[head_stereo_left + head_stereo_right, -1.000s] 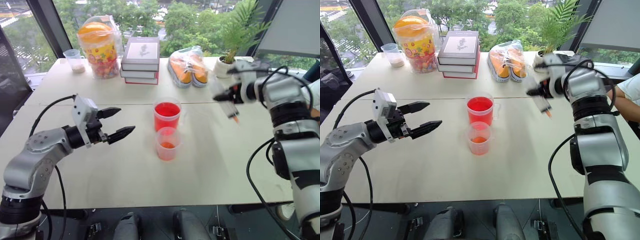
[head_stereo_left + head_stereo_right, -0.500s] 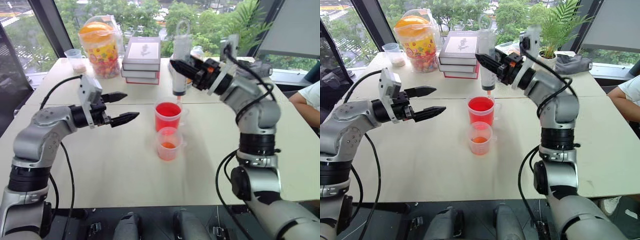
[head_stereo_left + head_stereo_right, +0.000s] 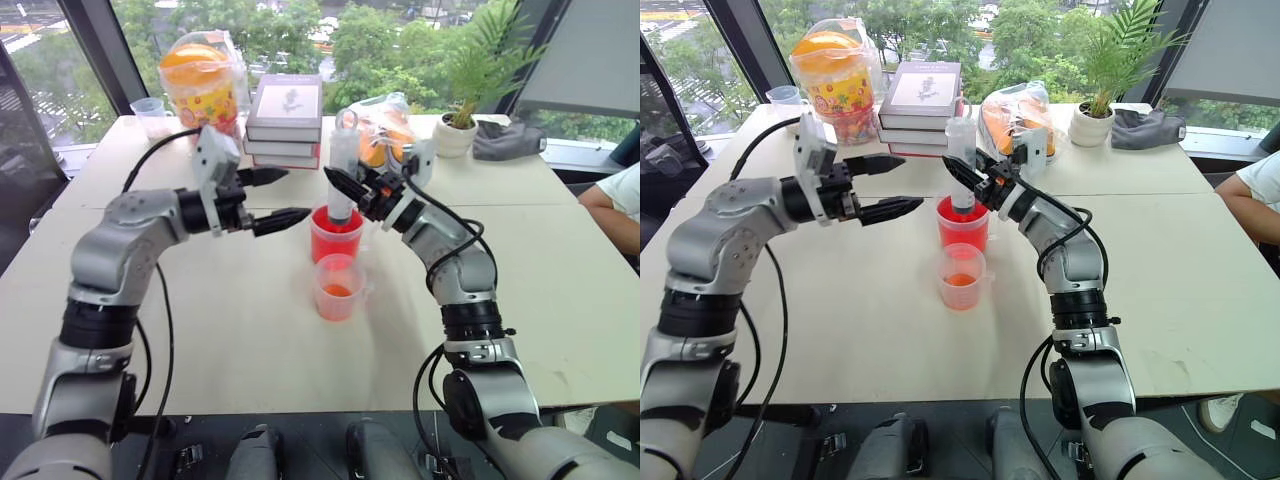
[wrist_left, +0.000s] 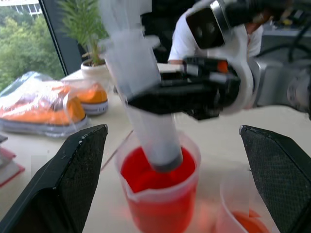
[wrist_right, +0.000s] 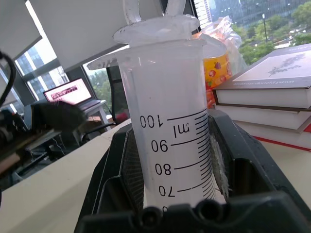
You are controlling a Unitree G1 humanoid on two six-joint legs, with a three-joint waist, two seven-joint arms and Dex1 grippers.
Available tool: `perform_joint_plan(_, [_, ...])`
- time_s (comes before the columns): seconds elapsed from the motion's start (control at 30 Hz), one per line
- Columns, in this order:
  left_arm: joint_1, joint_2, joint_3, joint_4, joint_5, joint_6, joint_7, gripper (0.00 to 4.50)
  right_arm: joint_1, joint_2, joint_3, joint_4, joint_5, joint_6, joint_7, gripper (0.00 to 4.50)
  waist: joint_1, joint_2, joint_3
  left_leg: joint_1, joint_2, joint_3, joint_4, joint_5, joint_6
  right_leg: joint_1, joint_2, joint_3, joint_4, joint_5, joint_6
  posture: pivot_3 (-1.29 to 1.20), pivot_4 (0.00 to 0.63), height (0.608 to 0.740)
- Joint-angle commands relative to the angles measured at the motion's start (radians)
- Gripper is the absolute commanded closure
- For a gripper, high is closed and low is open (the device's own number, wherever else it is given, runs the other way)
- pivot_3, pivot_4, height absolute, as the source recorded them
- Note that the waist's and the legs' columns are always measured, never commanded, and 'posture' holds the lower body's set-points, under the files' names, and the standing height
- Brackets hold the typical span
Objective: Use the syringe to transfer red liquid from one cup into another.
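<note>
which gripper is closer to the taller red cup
Right. The right gripper holds the syringe over the taller red cup; the open left gripper hovers beside it.

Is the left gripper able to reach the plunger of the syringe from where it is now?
Probably yes. The left gripper is open beside the syringe, which the right gripper holds upright in the taller red cup. The plunger top stands free above the barrel, with nothing between.
</note>
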Motion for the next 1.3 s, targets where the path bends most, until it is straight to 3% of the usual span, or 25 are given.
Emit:
perform_joint_plan(0.03, [-0.079,-0.037,-0.006,0.070,0.042,-0.058,0.012,0.00,-0.002,-0.002,0.007,-0.014,0.000,-0.034,-0.005,2.99,0.001,0.000,0.000,0.000,0.000,0.000,0.000,0.000,0.000,0.000,0.000,0.000,0.000,0.000,0.000,0.00,0.150,0.740])
perform_joint_plan(0.6, [-0.312,-0.182,-0.015,0.441,0.141,-0.195,-0.037,0.00,0.027,-0.022,0.052,-0.030,-0.021,-0.053,-0.001,2.99,0.001,0.000,0.000,0.000,0.000,0.000,0.000,0.000,0.000,0.000,0.000,0.000,0.000,0.000,0.000,0.00,0.150,0.740])
perform_joint_plan(0.7, [-0.336,-0.203,-0.012,0.486,0.146,-0.205,-0.050,0.84,0.023,-0.020,0.058,-0.030,-0.023,-0.057,-0.001,2.99,0.001,0.000,0.000,0.000,0.000,0.000,0.000,0.000,0.000,0.000,0.000,0.000,0.000,0.000,0.000,0.00,0.150,0.740])
perform_joint_plan(0.93, [-0.365,-0.231,-0.009,0.548,0.163,-0.221,-0.059,4.29,0.014,-0.022,0.066,-0.032,-0.026,-0.062,-0.001,2.99,0.001,0.000,0.000,0.000,0.000,0.000,0.000,0.000,0.000,0.000,0.000,0.000,0.000,0.000,0.000,0.00,0.150,0.740])
perform_joint_plan(0.97, [-0.365,-0.233,-0.009,0.550,0.164,-0.220,-0.063,4.45,0.013,-0.023,0.066,-0.032,-0.026,-0.062,-0.001,2.99,0.001,0.000,0.000,0.000,0.000,0.000,0.000,0.000,0.000,0.000,0.000,0.000,0.000,0.000,0.000,0.00,0.150,0.740])
perform_joint_plan(1.3, [-0.446,-0.214,0.036,0.574,0.147,-0.213,-0.053,4.45,0.024,-0.028,0.085,-0.020,-0.028,-0.044,0.021,2.99,0.001,0.000,0.000,0.000,0.000,0.000,0.000,0.000,0.000,0.000,0.000,0.000,0.000,0.000,0.000,0.00,0.150,0.740])
